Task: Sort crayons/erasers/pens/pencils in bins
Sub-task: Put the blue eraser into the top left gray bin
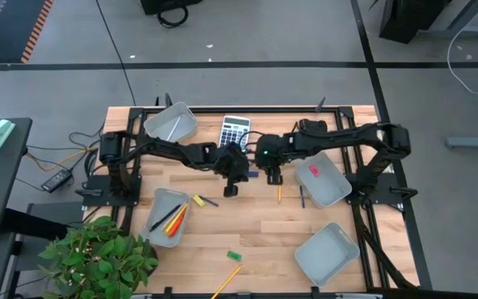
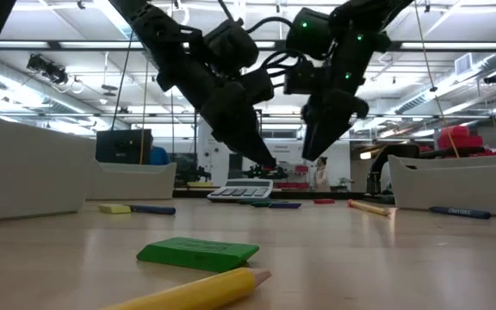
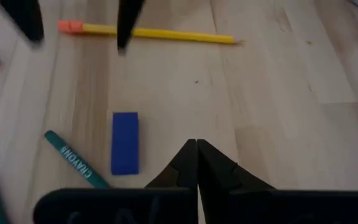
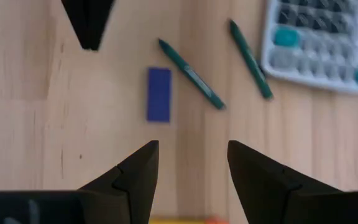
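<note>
Four bins (image 1: 170, 123) ring the counter (image 1: 264, 241); left gripper (image 3: 196, 152), jaws clenched on nothing, and right gripper (image 4: 193, 163), jaws released, hang mid-counter over a blue eraser (image 4: 159, 94) beside two apparently green crayons (image 4: 191, 74).

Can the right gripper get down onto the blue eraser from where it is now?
Probably yes: the right gripper is open above bare wood short of the blue eraser; the shut left gripper hangs close beyond it.
</note>
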### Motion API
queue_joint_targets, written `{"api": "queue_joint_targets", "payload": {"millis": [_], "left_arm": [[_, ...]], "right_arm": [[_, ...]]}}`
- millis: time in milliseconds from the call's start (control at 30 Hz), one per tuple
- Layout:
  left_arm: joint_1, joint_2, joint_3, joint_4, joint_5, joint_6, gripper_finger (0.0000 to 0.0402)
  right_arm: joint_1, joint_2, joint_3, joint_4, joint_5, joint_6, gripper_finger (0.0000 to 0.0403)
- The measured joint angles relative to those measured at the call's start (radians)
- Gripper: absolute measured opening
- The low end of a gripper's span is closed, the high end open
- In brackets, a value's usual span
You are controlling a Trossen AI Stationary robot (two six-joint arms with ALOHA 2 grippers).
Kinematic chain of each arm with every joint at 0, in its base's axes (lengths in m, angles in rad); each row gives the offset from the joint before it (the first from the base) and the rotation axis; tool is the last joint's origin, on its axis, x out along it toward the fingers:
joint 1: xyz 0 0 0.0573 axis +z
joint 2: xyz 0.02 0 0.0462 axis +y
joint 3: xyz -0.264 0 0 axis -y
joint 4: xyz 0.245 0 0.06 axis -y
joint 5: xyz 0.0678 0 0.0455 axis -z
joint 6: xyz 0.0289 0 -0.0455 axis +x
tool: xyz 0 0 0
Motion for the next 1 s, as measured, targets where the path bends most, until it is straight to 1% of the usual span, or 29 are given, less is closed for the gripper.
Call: {"api": "queue_joint_targets", "payload": {"millis": [133, 200, 267, 367, 500, 600, 800, 900, 1000], "left_arm": [[-0.002, -0.008, -0.100, 0.111, 0.002, -0.057, 0.0019], [-0.001, -0.014, -0.149, 0.183, 0.000, -0.087, 0.0016], [-0.001, -0.031, -0.199, 0.221, -0.004, -0.113, 0.0008], [-0.012, -0.040, -0.240, 0.308, -0.013, -0.139, 0.0007], [-0.029, -0.060, -0.257, 0.344, -0.074, -0.137, 0.0020], [-0.036, -0.069, -0.261, 0.347, -0.120, -0.123, 0.0019], [-0.034, -0.069, -0.262, 0.347, -0.126, -0.106, 0.0008], [-0.034, -0.069, -0.262, 0.351, -0.130, -0.108, 0.0017], [-0.034, -0.069, -0.262, 0.354, -0.152, -0.109, 0.0030]], "right_arm": [[0.015, 0.060, 0.002, 0.030, 0.000, -0.050, 0.0202], [0.017, 0.084, 0.002, 0.048, 0.000, -0.059, 0.0202], [0.017, 0.109, 0.002, 0.077, 0.000, -0.066, 0.0202], [0.017, 0.147, 0.002, 0.118, -0.006, -0.067, 0.0202], [0.018, 0.198, 0.002, 0.133, -0.025, -0.065, 0.0202], [0.017, 0.219, 0.002, 0.133, -0.036, -0.054, 0.0202], [0.008, 0.221, 0.003, 0.137, -0.052, -0.026, 0.0198], [0.004, 0.213, 0.001, 0.144, -0.058, 0.010, 0.0181], [0.002, 0.207, 0.001, 0.153, -0.067, 0.054, 0.0153]]}}
